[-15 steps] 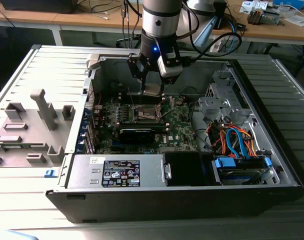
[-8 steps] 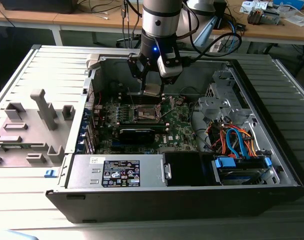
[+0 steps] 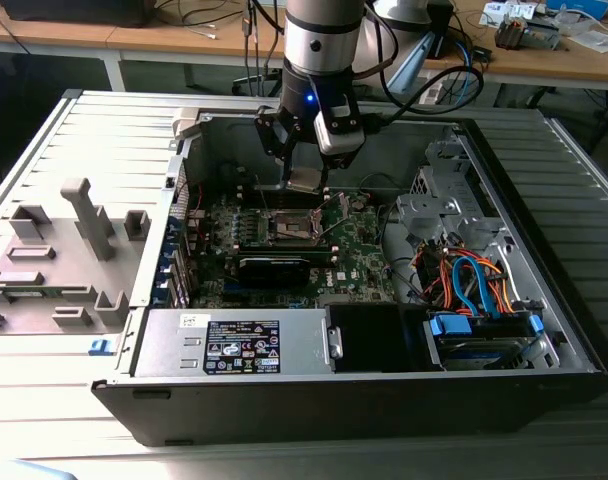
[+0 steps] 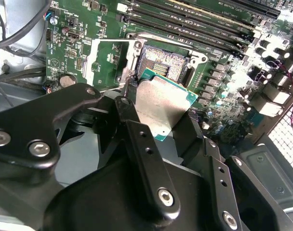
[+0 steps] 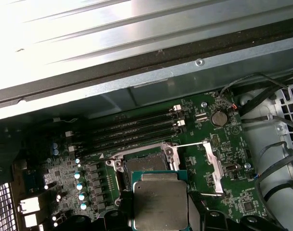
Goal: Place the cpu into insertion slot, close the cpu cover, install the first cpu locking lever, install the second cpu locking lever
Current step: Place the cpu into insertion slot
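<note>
- Right now the end effector (image 4: 156, 110) is gripping the cpu (image 4: 161, 103) by two opposite edges, its fingers closed in only as far as the chip's width, with the silver-grey lid facing the camera in both wrist views.
- The cpu is hanging in the air inside the open computer case (image 3: 364, 410), clear of the motherboard (image 3: 369, 255) and touching nothing but the fingers.
- The insertion slot (image 4: 166, 62) is lying underneath and slightly ahead of the chip: in the second wrist view the cpu's far edge is overlapping the slot's near rim, so the two are looking close to lined up but not yet centred, as far as I can judge.
- Being square, the chip has no long axis; in the first wrist view its edges are running roughly parallel to the slot's rim.
- The insertion slot is sitting empty, its dark centre bare.
- The cpu cover (image 5: 215, 166) is standing swung open to one side of the slot, leaving the opening free.
- The memory slots (image 5: 132, 130) are running alongside the socket on its far side from the chip.
</note>
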Controlling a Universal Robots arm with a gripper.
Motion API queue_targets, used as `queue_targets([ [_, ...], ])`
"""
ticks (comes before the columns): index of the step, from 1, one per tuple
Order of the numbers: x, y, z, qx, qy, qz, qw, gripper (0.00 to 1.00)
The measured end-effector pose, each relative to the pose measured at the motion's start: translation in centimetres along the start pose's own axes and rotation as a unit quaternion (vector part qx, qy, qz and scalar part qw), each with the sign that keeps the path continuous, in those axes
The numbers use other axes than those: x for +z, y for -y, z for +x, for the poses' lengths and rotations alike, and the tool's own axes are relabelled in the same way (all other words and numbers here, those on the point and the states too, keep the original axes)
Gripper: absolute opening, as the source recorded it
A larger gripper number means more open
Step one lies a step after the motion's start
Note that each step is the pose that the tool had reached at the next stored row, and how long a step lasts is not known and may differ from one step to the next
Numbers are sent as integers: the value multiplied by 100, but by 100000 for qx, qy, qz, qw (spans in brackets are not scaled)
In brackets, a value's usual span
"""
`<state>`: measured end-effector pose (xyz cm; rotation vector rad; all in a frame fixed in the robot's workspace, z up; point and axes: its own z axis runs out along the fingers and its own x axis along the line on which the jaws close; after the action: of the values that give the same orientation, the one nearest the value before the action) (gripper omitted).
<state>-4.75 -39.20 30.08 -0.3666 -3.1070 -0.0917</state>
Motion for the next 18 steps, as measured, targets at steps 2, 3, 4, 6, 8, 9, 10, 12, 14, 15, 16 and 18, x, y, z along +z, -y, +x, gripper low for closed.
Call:
queue_targets([
  [2, 0, 0, 0, 105, 6, -1, 100000, 55],
  [3, 1, 0, 0, 211, 11, -6, 100000, 55],
  [4, 1, 0, 0, 262, 15, -6, 100000, 55],
  [6, 1, 0, 0, 363, 21, -7, 99999, 55],
  [8, 1, 0, 0, 521, 30, -7, 99999, 55],
  [9, 1, 0, 0, 561, 31, -8, 99998, 55],
  [10, 1, 0, 0, 601, 33, -9, 99998, 55],
  [12, 2, 0, 0, 762, 43, -14, 99997, 55],
  [14, 2, 0, 0, 845, 49, -19, 99996, 55],
  [15, 2, 0, 0, 888, 49, -17, 99996, 55],
  [16, 2, 0, 0, 936, 52, -18, 99996, 55],
  [18, 2, 0, 0, 1040, 58, -18, 99995, 55],
])
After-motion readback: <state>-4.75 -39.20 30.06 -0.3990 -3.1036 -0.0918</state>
